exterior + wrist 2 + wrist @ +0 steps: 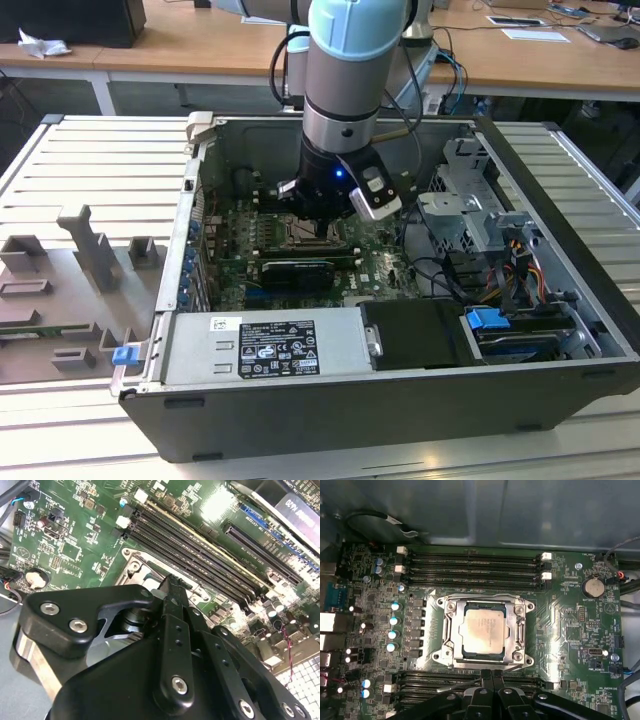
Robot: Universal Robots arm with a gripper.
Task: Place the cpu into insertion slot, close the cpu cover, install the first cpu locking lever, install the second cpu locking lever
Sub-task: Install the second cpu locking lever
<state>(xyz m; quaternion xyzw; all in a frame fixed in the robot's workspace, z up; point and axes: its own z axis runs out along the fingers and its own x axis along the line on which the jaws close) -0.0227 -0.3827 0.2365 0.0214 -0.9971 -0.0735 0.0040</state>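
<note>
While the arm (345,90) is held almost upright over an open computer case (400,400) in the exterior view, its gripper (322,228) is lowered deep inside, just above the green motherboard (240,255) and next to the socket area; grey fixture blocks (90,250) are seen on the slatted table (560,160) to the exterior view's left. In the second wrist view, the black fingers (172,630) are seen pressed together into one narrow tip, with nothing pinched between them, poised at the edge of the insertion slot (137,570) beside the long black memory slots (200,560). In the first wrist view, the cpu (485,632) is shown lying flat in the insertion slot, framed by the cpu cover (517,630), which is folded down around it, its window leaving the pale chip face exposed. The closed fingertips (492,675) are seen just beside the cover's near edge; whether they touch it cannot be told.
</note>
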